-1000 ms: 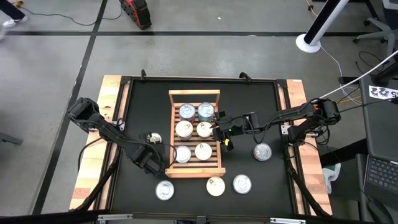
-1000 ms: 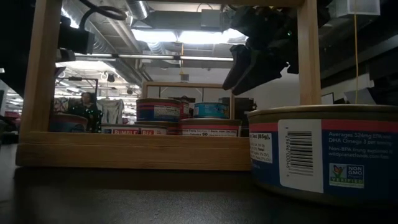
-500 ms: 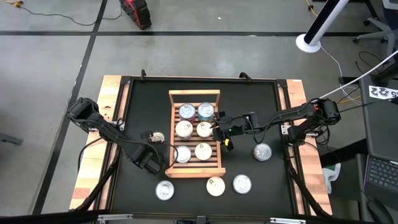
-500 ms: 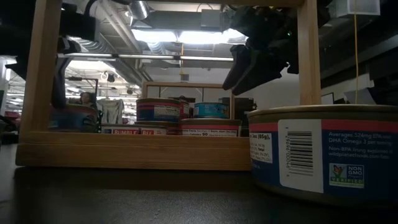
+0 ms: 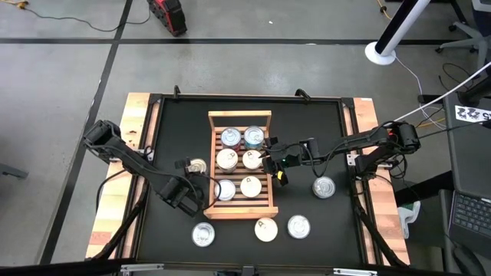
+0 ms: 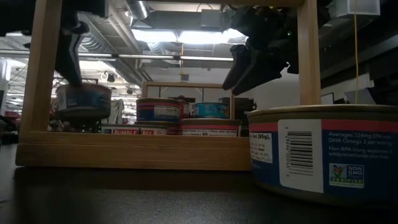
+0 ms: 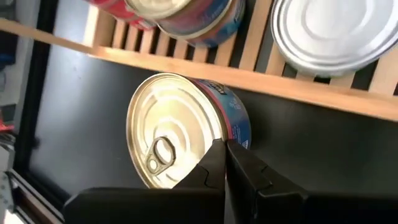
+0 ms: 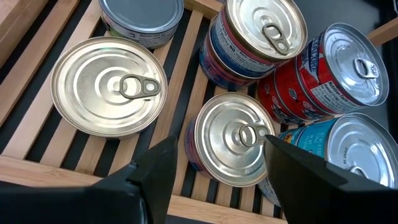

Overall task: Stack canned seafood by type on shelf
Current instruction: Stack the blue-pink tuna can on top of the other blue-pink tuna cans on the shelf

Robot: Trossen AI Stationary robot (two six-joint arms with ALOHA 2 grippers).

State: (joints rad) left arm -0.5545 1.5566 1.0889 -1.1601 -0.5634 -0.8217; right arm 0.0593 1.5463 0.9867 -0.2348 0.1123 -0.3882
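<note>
Wooden slats of the shelf (image 5: pixel 241 205) carry more than six round cans, and four more sit on the black table (image 5: pixel 169 115). Just left of the shelf, the left gripper (image 5: pixel 189 166) pinches a gold-lidded can (image 7: pixel 177 127) with fingers pressed together. The right gripper (image 5: pixel 274 166) hovers spread over the shelf's right side.

Black tabletop (image 5: pixel 176 130) w/ light wood planks along both sides (image 5: pixel 138 115), grey concrete floor w/ dark tape lines (image 5: pixel 107 65), red-black device (image 5: pixel 169 14) at top, white pole base (image 5: pixel 381 52) top right, laptop (image 5: pixel 469 215) at right edge, ceiling lights (image 6: pixel 180 36) in low view.
</note>
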